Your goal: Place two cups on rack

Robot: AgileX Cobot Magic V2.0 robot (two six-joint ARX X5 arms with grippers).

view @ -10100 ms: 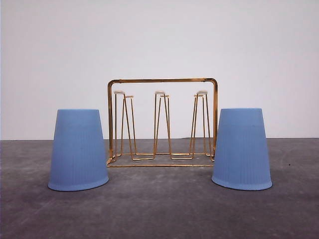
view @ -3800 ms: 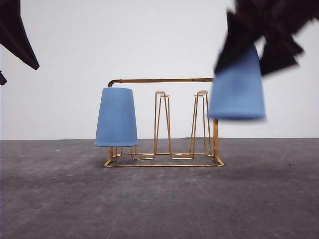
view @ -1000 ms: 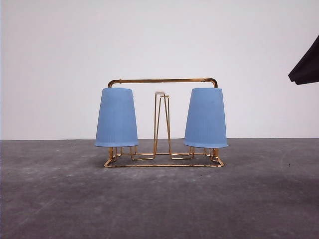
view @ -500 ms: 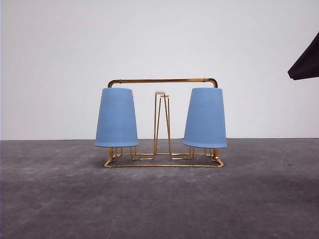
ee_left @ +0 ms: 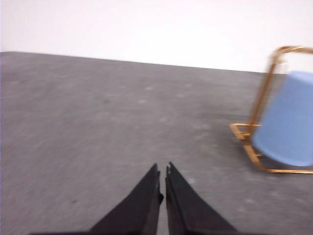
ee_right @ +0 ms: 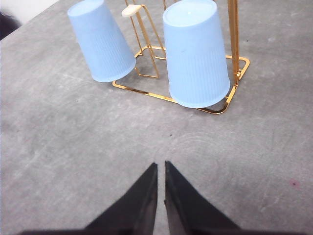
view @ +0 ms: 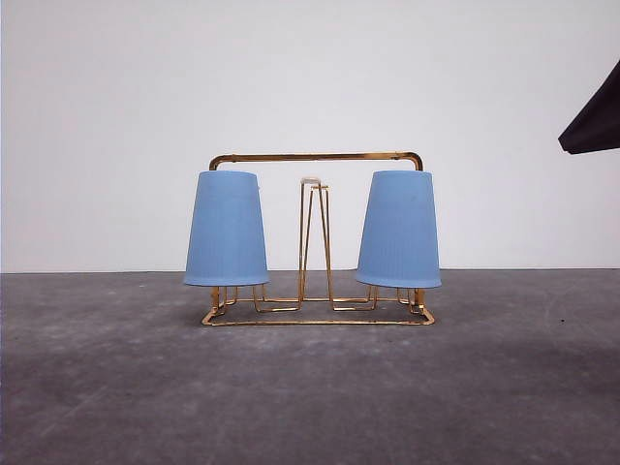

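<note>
Two light blue ribbed cups hang upside down on the gold wire rack (view: pixel 316 156). The left cup (view: pixel 226 230) covers the left prong pair and the right cup (view: pixel 399 230) covers the right one. The middle prong pair with its white tip stands bare. In the right wrist view the rack (ee_right: pixel 221 108) holds both cups (ee_right: pixel 195 51) (ee_right: pixel 100 40), and my right gripper (ee_right: pixel 161 166) hangs shut and empty above the table in front of them. My left gripper (ee_left: pixel 162 169) is shut and empty, well off to the side of the rack (ee_left: pixel 246 142) and its cup (ee_left: pixel 288 119).
The grey table (view: pixel 310 397) runs to a white wall behind the rack. A dark part of the right arm (view: pixel 593 121) pokes in at the upper right edge of the front view.
Both cups went from the table onto the rack, the left one first, then the right one. Over the last second nothing has moved apart from a tiny shift of the right arm.
</note>
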